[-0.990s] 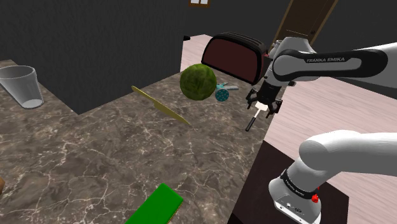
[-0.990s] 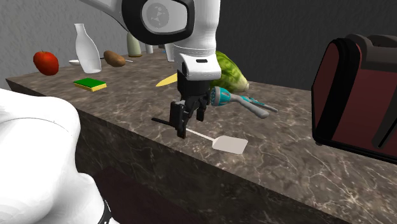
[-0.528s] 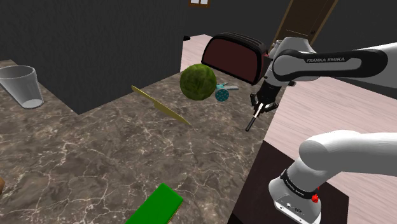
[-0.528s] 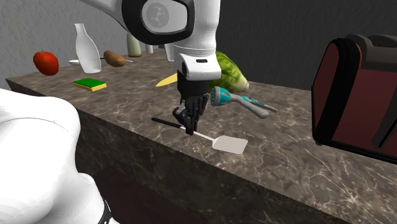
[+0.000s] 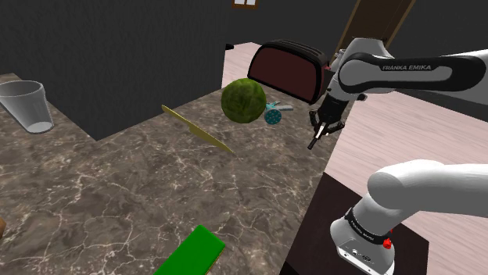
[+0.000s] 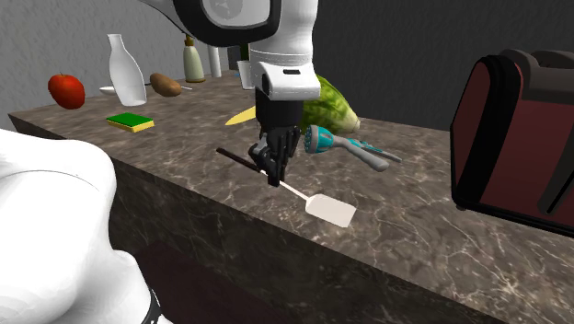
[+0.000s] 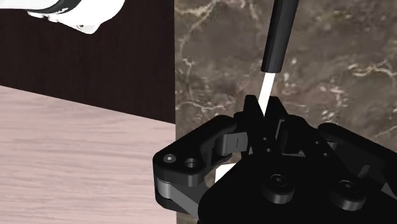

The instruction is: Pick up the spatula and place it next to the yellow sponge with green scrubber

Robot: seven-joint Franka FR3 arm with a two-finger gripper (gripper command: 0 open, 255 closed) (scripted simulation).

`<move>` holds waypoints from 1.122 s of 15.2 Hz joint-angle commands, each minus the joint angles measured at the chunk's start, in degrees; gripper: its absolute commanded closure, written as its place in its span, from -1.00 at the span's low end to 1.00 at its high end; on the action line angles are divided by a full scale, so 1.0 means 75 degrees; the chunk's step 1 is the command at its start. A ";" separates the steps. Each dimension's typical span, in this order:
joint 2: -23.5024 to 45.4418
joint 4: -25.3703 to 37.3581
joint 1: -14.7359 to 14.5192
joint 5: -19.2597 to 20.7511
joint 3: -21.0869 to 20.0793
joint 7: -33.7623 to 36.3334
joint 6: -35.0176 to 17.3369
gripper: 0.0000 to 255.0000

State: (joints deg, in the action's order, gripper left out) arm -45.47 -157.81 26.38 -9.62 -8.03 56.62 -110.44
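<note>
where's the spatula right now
In the second exterior view's middle, the spatula is clasped in the claw near the front edge of the counter, just before the teal brush.

my gripper [image 7: 262, 113] hides most of the spatula [image 7: 277, 38] blade in the wrist view, and its handle runs off the edge. at 6 o'clock in the shoulder view the sponge [image 5: 191, 254] is cut off.

**Room and Fixtures: Findings**

Countertop [image 5: 117, 187]: dark brown marble with pale veining. Its front face [image 6: 212, 239] is veined and dark. Walls [image 5: 117, 47]: dark grey, bare. Floor [image 5: 407, 133]: pale wood planks. Door [image 5: 387, 19]: brown wood, at the far side. A brown frame [image 5: 244, 3] with pale panes is cut by the shoulder view's top edge. Lighting: dim and even.
</note>
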 commanded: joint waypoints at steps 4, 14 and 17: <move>-0.0121 0.0474 0.0031 0.0073 0.0065 0.0028 0.0598 1.00; -0.0382 0.1252 -0.0029 0.0049 0.0022 0.0246 0.1620 1.00; -0.0939 0.1010 -0.0337 -0.0343 -0.0396 0.0743 0.1879 1.00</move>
State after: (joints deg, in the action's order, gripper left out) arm -51.14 -149.61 24.59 -11.23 -10.02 60.97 -96.99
